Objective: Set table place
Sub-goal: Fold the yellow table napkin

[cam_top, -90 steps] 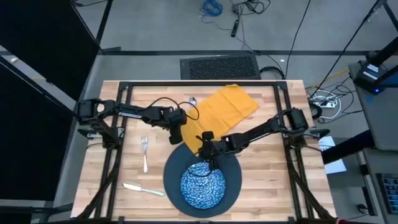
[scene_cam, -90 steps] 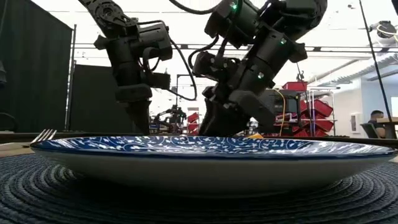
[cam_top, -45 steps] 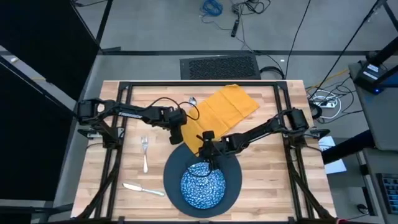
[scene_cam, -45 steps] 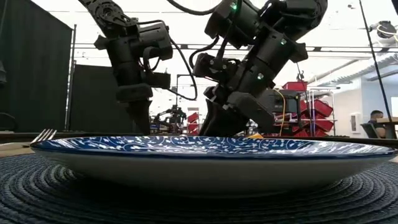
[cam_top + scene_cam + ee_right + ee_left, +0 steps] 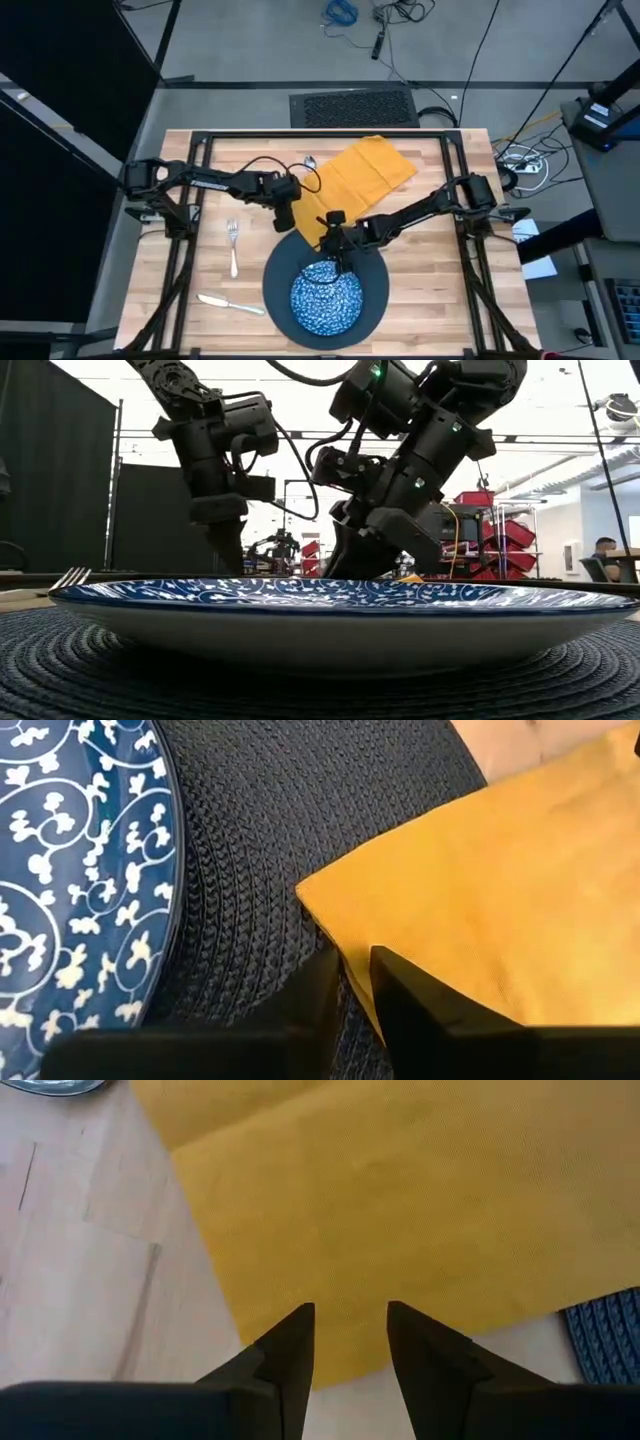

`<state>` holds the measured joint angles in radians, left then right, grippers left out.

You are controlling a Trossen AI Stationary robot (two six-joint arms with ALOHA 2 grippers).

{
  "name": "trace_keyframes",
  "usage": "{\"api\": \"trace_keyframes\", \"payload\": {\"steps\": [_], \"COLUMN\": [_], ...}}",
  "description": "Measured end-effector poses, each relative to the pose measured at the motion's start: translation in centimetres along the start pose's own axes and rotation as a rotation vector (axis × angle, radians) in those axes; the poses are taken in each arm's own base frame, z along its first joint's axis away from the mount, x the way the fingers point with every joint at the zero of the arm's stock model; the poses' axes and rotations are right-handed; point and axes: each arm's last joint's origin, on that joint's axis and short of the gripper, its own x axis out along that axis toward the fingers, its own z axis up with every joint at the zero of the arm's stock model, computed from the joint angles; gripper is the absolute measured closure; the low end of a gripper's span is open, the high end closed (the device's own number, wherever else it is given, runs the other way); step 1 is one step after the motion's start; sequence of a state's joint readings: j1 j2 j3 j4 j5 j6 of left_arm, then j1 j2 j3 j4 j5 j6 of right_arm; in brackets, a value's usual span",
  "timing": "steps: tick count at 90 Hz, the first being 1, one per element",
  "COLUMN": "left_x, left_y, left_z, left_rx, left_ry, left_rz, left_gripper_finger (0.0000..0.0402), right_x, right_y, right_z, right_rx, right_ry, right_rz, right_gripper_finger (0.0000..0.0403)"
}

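Wood-plank counter [image 5: 420,260] carrying napkin [image 5: 355,180], one corner overlapping round mat [image 5: 375,290]. Left jaws [image 5: 350,1335] hovering slightly apart above napkin edge; right jaws [image 5: 355,975] nearly together, straddling that corner for pinching.

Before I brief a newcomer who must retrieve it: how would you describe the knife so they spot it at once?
On the table of light wooden planks, look left of the round dark placemat. The knife lies flat near the front edge, nearer than the fork; it has a plain blade, not tines.
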<state>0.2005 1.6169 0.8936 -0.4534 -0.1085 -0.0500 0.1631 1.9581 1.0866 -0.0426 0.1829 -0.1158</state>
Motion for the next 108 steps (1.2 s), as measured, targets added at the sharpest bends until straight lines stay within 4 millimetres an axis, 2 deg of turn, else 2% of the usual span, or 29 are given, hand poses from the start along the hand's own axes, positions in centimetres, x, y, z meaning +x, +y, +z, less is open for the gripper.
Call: {"api": "trace_keyframes", "payload": {"steps": [14,48,63,89,108], "left_x": [0.0,0.0,0.0,-0.1,0.0], "left_y": [0.0,0.0,0.0,-1.0,-1.1], "left_z": [0.0,0.0,0.0,-0.1,-0.3], "left_rx": [0.0,0.001,0.015,0.315,0.517], "left_ry": [0.0,-0.002,-0.003,-0.005,0.01], "left_rz": [0.0,0.0,0.0,-0.013,-0.005], "left_gripper_finger": [0.0288,0.0288,0.0288,0.0288,0.0288], "right_x": [0.0,0.0,-0.7,-3.5,-4.0], "right_y": [0.0,-0.3,-0.5,-1.1,-1.2], "right_z": [0.0,0.3,0.8,1.3,1.2], "right_rx": [-0.001,0.009,0.013,0.049,0.076], "right_ry": [0.002,-0.023,-0.049,-0.02,-0.003], "right_rz": [-0.002,-0.084,-0.088,-0.11,-0.105], "right_gripper_finger": [0.0397,0.0403,0.0403,0.0403,0.0403]}}
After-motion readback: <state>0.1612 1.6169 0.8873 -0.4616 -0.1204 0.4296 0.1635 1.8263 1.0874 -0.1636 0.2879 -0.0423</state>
